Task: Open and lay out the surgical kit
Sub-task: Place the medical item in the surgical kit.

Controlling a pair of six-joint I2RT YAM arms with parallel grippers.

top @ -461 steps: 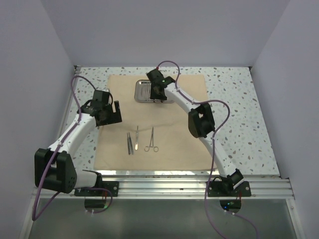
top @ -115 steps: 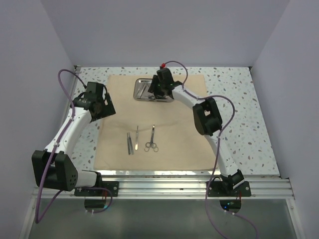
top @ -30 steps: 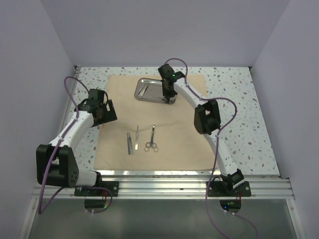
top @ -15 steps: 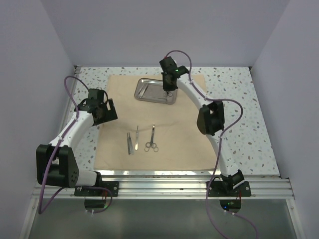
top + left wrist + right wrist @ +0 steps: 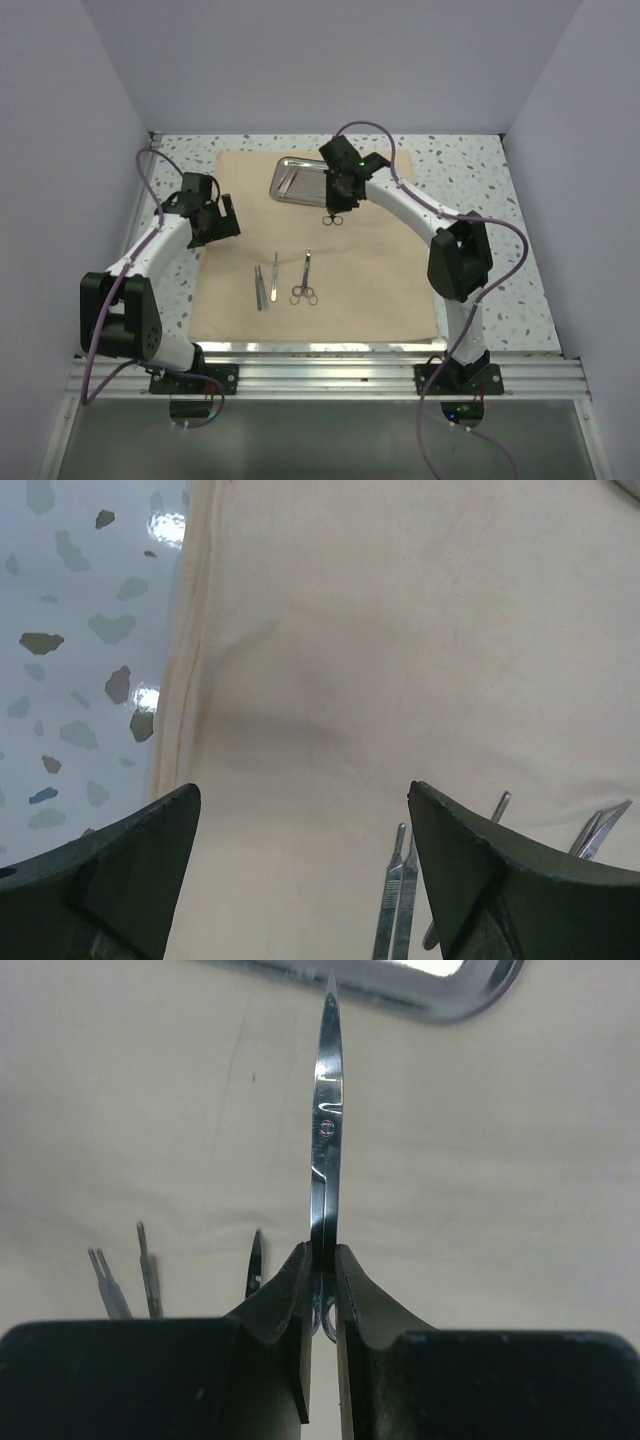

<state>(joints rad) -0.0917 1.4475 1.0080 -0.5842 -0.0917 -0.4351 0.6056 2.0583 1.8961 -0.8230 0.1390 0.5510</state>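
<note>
The beige cloth wrap [image 5: 330, 250] lies spread flat on the table. The steel tray [image 5: 298, 180] sits on its far part; its rim shows in the right wrist view [image 5: 440, 1000]. My right gripper [image 5: 335, 200] is shut on a pair of ring-handled scissors [image 5: 325, 1140], held above the cloth just in front of the tray, rings hanging down [image 5: 334, 217]. A scalpel handle [image 5: 260, 288], tweezers [image 5: 275, 275] and another pair of scissors [image 5: 304, 282] lie side by side mid-cloth. My left gripper [image 5: 212, 225] is open and empty over the cloth's left edge [image 5: 195, 680].
The speckled tabletop [image 5: 480, 220] surrounds the cloth. White walls close in the back and sides. An aluminium rail [image 5: 320, 375] with both arm bases runs along the near edge.
My right gripper has lifted the scissors out of the tray and carried them toward me, over the cloth in front of the tray. The left arm has barely moved.
</note>
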